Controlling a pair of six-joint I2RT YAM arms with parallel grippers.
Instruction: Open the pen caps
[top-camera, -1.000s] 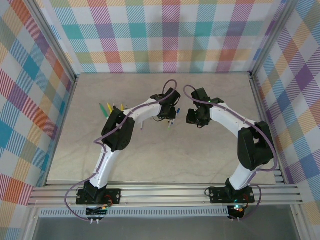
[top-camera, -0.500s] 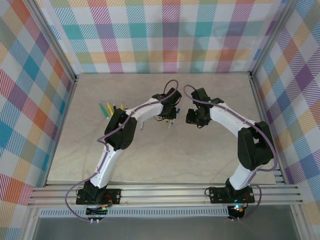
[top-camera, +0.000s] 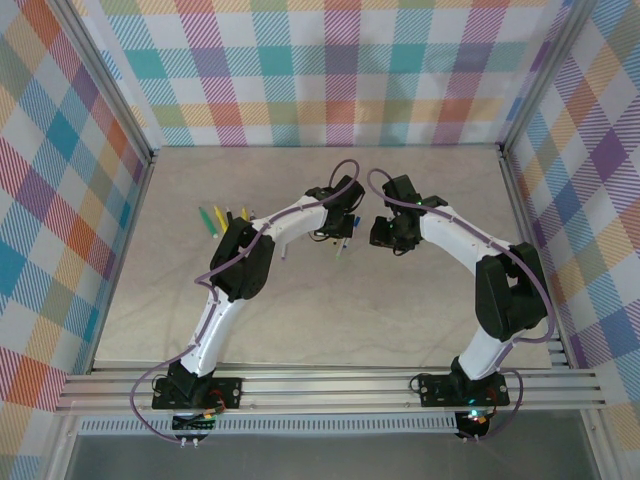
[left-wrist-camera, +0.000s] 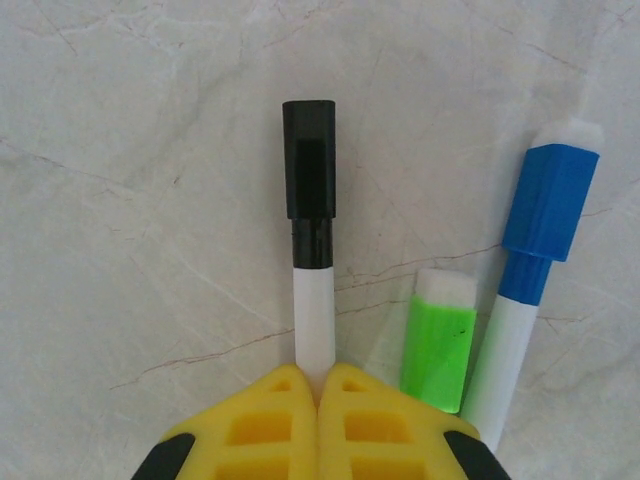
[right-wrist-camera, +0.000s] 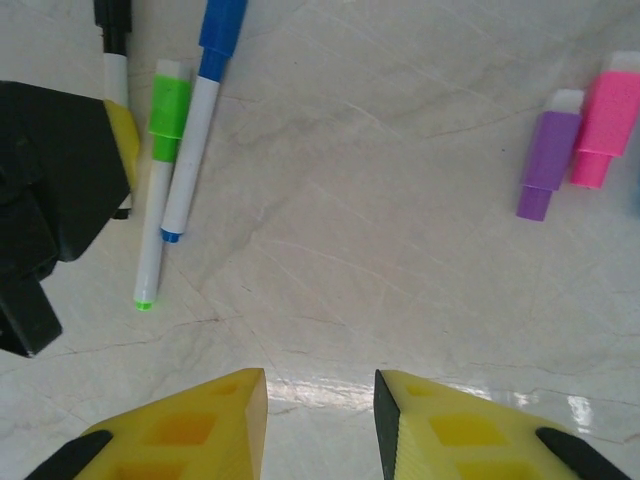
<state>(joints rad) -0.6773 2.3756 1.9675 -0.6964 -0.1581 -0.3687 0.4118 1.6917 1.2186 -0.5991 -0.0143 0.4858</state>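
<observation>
The left gripper (left-wrist-camera: 318, 390) is clamped on the black pen (left-wrist-camera: 313, 320) at its white barrel, with the black cap (left-wrist-camera: 309, 160) on. A green pen (left-wrist-camera: 438, 340) and a blue pen (left-wrist-camera: 540, 230) lie just beside it. The right gripper (right-wrist-camera: 320, 405) hangs with its jaws apart over the table (right-wrist-camera: 400, 260), holding nothing. A purple cap (right-wrist-camera: 546, 165) and a pink cap (right-wrist-camera: 606, 125) lie loose nearby.

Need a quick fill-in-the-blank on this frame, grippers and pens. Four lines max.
The left gripper is shut on the white barrel of the pen whose cap is ___.
Next to it lies a green-capped pen, then one capped in ___.
The right gripper hangs over bare table with its jaws ___.
In the right wrist view a pink cap lies beside a ___ one.
Missing: black; blue; open; purple.
</observation>
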